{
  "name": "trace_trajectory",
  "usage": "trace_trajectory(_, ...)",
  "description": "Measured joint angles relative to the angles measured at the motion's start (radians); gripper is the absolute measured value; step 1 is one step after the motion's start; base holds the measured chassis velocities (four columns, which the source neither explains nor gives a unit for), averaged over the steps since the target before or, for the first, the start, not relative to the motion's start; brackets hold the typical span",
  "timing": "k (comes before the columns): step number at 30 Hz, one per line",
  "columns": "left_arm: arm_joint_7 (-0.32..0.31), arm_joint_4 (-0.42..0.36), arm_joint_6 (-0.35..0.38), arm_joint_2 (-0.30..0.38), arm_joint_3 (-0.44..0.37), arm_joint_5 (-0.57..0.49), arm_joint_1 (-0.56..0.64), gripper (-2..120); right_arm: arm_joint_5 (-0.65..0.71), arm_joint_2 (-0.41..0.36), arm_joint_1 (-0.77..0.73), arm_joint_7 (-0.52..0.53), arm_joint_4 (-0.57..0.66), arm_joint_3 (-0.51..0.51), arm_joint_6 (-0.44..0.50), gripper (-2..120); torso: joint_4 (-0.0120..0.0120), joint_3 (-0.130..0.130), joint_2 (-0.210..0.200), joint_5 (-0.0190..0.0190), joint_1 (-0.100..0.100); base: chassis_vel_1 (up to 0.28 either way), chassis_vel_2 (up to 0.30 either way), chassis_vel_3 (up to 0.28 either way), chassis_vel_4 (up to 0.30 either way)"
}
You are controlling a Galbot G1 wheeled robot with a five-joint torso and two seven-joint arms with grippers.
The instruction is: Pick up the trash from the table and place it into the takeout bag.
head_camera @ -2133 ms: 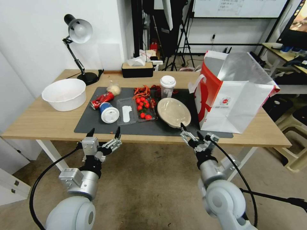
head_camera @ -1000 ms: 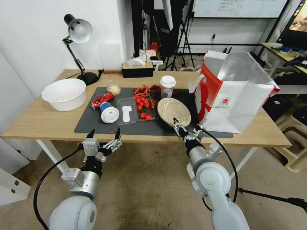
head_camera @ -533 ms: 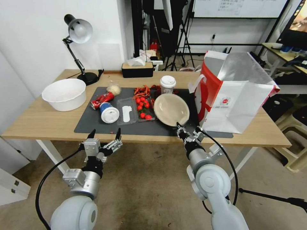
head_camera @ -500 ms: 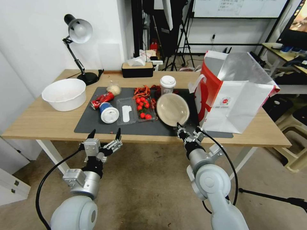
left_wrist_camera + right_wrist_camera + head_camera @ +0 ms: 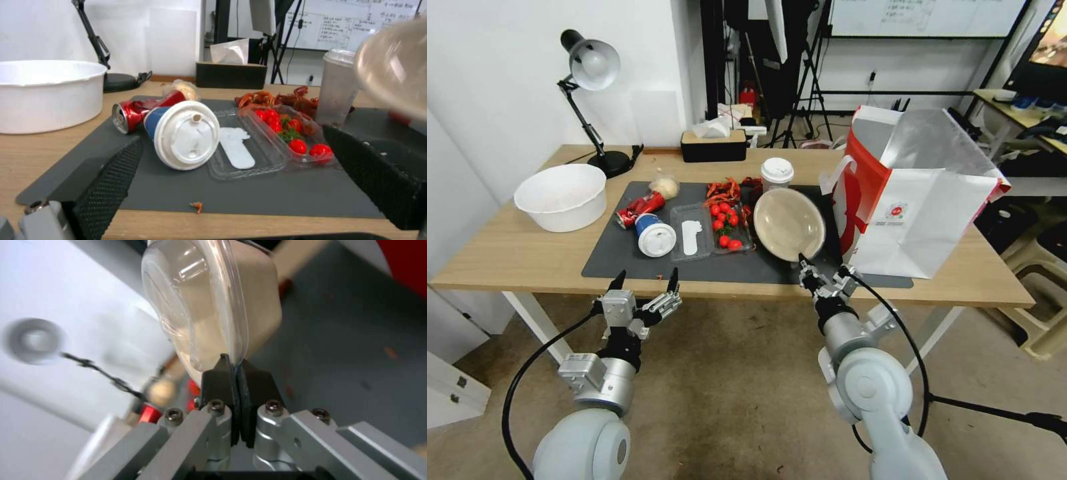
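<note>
My right gripper (image 5: pixel 805 262) (image 5: pixel 235 364) is shut on the near rim of the beige shallow bowl (image 5: pixel 789 223) (image 5: pixel 209 306), which is tipped up on edge over the dark mat, just left of the takeout bag (image 5: pixel 917 193). On the mat lie the blue white-lidded cup (image 5: pixel 652 235) (image 5: pixel 180 133), the crushed red can (image 5: pixel 639 207) (image 5: pixel 133 111), the paper ball (image 5: pixel 664 187) and the standing coffee cup (image 5: pixel 776 175) (image 5: pixel 338 88). In front of the table (image 5: pixel 507 257) edge my left gripper (image 5: pixel 645 281) hangs open, holding nothing.
A large white bowl (image 5: pixel 562 196) sits at the table's left. A clear tray of cherry tomatoes (image 5: pixel 710 230) lies mid-mat, red crayfish shells (image 5: pixel 724 190) behind it. A desk lamp (image 5: pixel 590 87) and tissue box (image 5: pixel 714 143) stand at the back.
My right gripper reached in, shut on the bowl's near rim and tipped the bowl up off the mat. The left arm has stayed still.
</note>
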Motion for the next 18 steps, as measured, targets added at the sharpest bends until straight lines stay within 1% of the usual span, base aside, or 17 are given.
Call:
trace_trajectory(3,0.000,0.002,0.000,0.000,0.001,0.000,-0.004,100,0.001,-0.027,-0.007,-0.064,0.085,0.032,0.003,0,0.0000,0.000,0.000,0.0001,0.000,0.000,0.000,0.000,0.000)
trace_trajectory(4,0.000,0.002,0.000,0.000,0.001,0.000,-0.004,100,0.001,-0.027,-0.007,-0.064,0.085,0.032,0.003,0,0.0000,0.000,0.000,0.0001,0.000,0.000,0.000,0.000,0.000)
trace_trajectory(6,0.001,0.004,0.000,-0.001,0.003,0.000,-0.006,100,0.007,-0.052,0.010,-0.087,0.146,0.065,0.003,0,0.0000,0.000,0.000,0.0000,0.000,0.000,0.000,0.000,0.000)
trace_trajectory(8,0.002,0.004,0.000,-0.002,0.004,0.000,-0.006,100,0.011,-0.062,0.024,-0.090,0.165,0.084,0.002,0,0.0000,0.000,0.000,0.0000,0.000,0.000,0.000,0.000,0.000)
trace_trajectory(9,0.002,0.004,0.000,-0.002,0.004,0.001,-0.006,100,0.014,-0.077,0.045,-0.091,0.182,0.110,0.000,0,-0.0001,0.000,0.000,0.0001,0.000,0.000,0.000,0.000,0.000)
trace_trajectory(12,0.004,0.004,-0.002,-0.004,0.005,0.003,-0.005,100,-0.007,-0.146,0.140,-0.060,0.194,0.182,0.000,0,0.0000,0.000,0.000,0.0004,0.000,0.000,0.000,0.000,0.000)
trace_trajectory(13,0.004,0.004,-0.002,-0.004,0.005,0.003,-0.005,100,-0.007,-0.146,0.140,-0.060,0.194,0.182,0.000,0,0.0000,0.000,0.000,0.0004,0.000,0.000,0.000,0.000,0.000)
trace_trajectory(15,0.006,0.004,-0.007,-0.006,0.007,0.006,-0.002,100,-0.044,-0.202,0.206,-0.007,0.168,0.221,-0.002,0,0.0001,0.000,0.000,0.0001,0.000,0.000,0.000,0.000,0.000)
trace_trajectory(16,0.006,0.004,-0.007,-0.006,0.007,0.006,-0.002,100,-0.044,-0.202,0.206,-0.007,0.168,0.221,-0.002,0,0.0001,0.000,0.000,0.0001,0.000,0.000,0.000,0.000,0.000)
trace_trajectory(17,0.007,0.003,-0.009,-0.006,0.008,0.009,0.000,100,-0.057,-0.226,0.233,0.024,0.151,0.238,-0.012,0,0.0002,0.000,0.000,0.0002,0.000,0.000,0.000,0.000,0.000)
trace_trajectory(18,0.007,0.003,-0.009,-0.006,0.008,0.009,0.000,100,-0.057,-0.226,0.233,0.024,0.151,0.238,-0.012,0,0.0002,0.000,0.000,0.0002,0.000,0.000,0.000,0.000,0.000)
